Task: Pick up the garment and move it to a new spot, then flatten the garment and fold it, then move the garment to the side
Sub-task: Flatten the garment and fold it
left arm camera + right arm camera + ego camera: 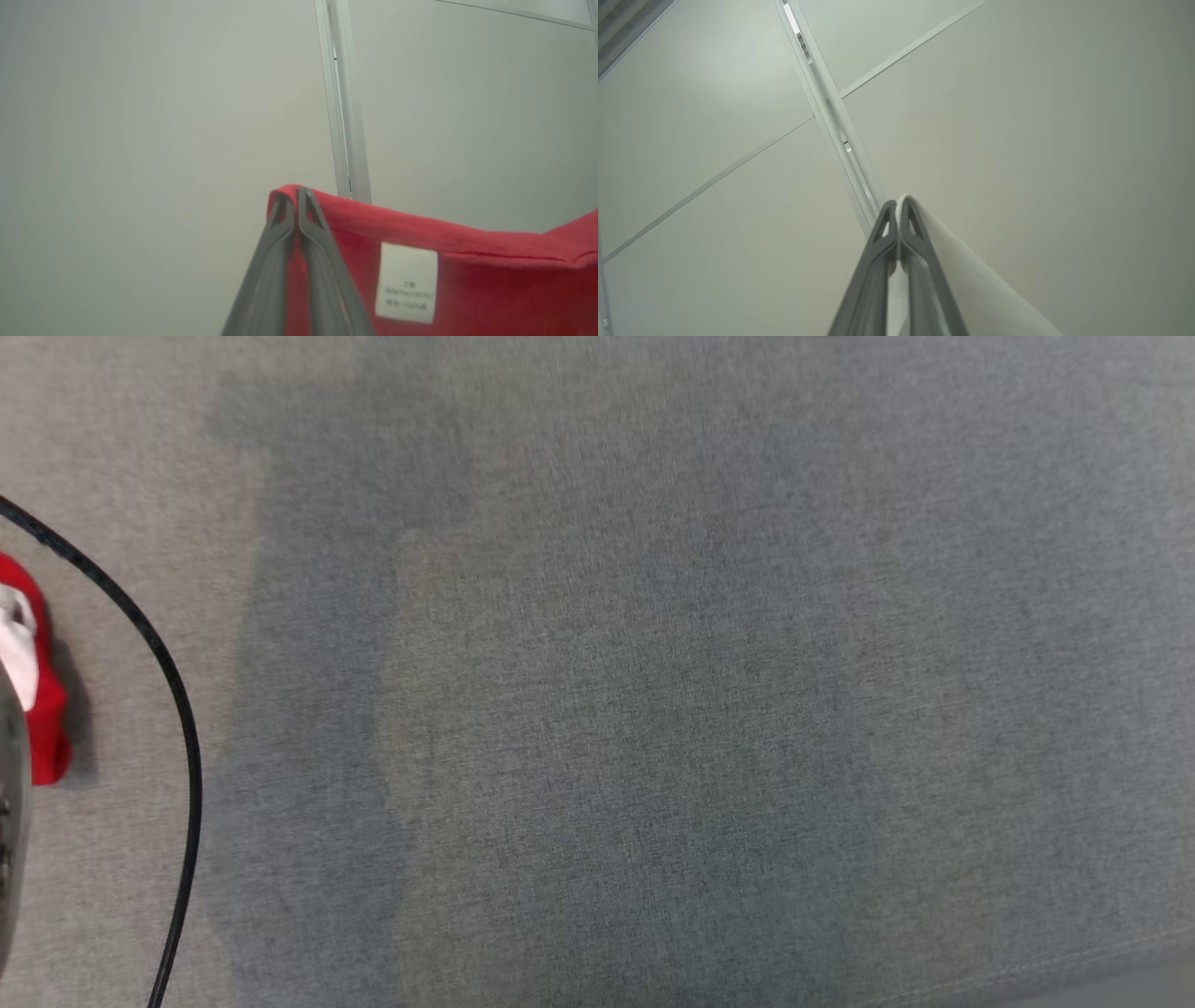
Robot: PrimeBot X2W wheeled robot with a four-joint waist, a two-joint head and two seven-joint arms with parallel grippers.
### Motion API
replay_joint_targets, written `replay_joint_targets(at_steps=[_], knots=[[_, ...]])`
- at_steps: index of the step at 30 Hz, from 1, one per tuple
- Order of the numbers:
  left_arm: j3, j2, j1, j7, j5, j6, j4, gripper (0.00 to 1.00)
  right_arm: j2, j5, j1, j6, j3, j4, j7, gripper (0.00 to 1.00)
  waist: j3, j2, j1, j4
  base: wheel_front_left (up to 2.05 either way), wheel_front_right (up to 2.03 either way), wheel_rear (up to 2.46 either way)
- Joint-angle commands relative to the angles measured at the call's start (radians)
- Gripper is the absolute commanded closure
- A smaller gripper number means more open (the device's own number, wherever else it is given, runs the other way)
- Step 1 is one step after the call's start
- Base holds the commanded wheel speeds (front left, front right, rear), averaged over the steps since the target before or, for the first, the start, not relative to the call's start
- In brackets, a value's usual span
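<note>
My left gripper (296, 201) clamps the red garment (476, 284) at its hem, my right gripper (900, 210) its white edge (976, 294); the grey surface (672, 691) spreads wide.

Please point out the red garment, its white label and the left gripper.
red garment (495, 298): left wrist view, on the red cloth right of the label.
white label (406, 282): left wrist view, on its middle.
left gripper (296, 190): left wrist view, between the fingertips, shut on the garment's edge.

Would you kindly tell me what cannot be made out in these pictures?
Garment: head view, cut off by the left edge; shape unknown.
Label: left wrist view, print too blurred to read.
White cloth in the right fingers: right wrist view, runs off the bottom edge.
</note>
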Motion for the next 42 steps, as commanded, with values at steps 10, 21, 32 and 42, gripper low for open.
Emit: replay_joint_targets(at_steps=[10,21,32,42], knots=[[0.003,-0.065,0.069,-0.029,0.011,-0.026,0.079,1.00,-0.028,0.249,0.209,0.000,0.207,0.013,-0.059,1.00,0.134,0.0000,0.0000,-0.021,0.00,0.00,0.00],[-0.016,-0.031,0.232,-0.030,0.015,-0.043,0.144,1.00,-0.037,0.401,0.482,0.000,0.274,-0.025,-0.058,1.00,0.154,0.0000,0.0000,-0.024,0.00,0.00,0.00],[-0.091,-0.026,0.445,-0.030,-0.014,-0.044,0.229,1.00,-0.024,0.544,0.683,0.000,0.302,0.024,-0.058,1.00,0.061,0.0000,0.0000,-0.030,0.00,0.00,0.00],[-0.161,-0.053,0.591,-0.030,0.002,-0.044,0.343,1.00,-0.049,0.682,0.831,0.000,0.368,0.116,0.011,1.00,-0.057,0.0000,0.0000,-0.018,0.00,0.00,0.00]])
